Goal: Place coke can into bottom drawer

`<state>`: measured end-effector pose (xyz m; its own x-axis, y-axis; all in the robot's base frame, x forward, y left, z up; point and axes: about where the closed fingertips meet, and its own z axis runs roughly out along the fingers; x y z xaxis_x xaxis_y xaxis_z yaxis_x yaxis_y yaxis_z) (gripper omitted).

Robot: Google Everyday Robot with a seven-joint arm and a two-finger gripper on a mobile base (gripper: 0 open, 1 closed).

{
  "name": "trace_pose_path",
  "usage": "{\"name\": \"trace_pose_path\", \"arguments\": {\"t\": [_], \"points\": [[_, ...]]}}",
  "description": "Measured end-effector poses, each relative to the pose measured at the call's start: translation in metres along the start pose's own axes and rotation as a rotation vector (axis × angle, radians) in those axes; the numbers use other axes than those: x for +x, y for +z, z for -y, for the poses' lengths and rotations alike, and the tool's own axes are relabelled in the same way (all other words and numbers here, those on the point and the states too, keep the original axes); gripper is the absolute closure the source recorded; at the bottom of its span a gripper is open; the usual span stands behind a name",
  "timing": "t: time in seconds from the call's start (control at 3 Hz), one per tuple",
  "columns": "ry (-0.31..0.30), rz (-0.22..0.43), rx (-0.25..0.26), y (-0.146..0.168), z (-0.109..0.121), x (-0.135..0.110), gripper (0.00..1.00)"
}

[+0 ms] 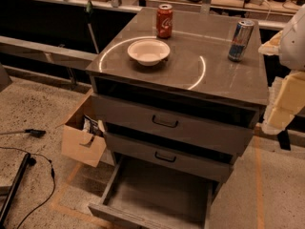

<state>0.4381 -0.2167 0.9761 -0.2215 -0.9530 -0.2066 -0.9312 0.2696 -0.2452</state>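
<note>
The red coke can (pixel 164 20) stands upright at the back of the grey cabinet top (pixel 214 75). The bottom drawer (pixel 157 194) is pulled out wide and its inside looks bare. My gripper (pixel 265 87) is at the right edge of the view, beside the cabinet's right side and well to the right of the coke can. Its cream fingers (pixel 285 101) stand apart and hold nothing.
A white bowl (pixel 148 51) sits in front of the coke can. A tall silver-and-blue can (pixel 240 40) stands at the right of the top. The two upper drawers (pixel 167 122) have black handles. An open cardboard box (pixel 83 137) sits on the floor to the left, with cables (pixel 28 163) nearby.
</note>
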Motion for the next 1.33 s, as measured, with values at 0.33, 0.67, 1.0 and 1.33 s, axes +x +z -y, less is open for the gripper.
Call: {"name": "trace_pose_path", "arguments": {"t": [0.33,0.67,1.0,1.33], "points": [[0.000,0.000,0.000,0.000,0.000,0.000,0.00],[0.056,0.130,0.063,0.006,0.028,-0.017,0.00],[0.109,0.308,0.151,0.010,0.081,-0.046,0.00],[0.193,0.507,0.208,0.022,0.136,-0.075,0.00]]}}
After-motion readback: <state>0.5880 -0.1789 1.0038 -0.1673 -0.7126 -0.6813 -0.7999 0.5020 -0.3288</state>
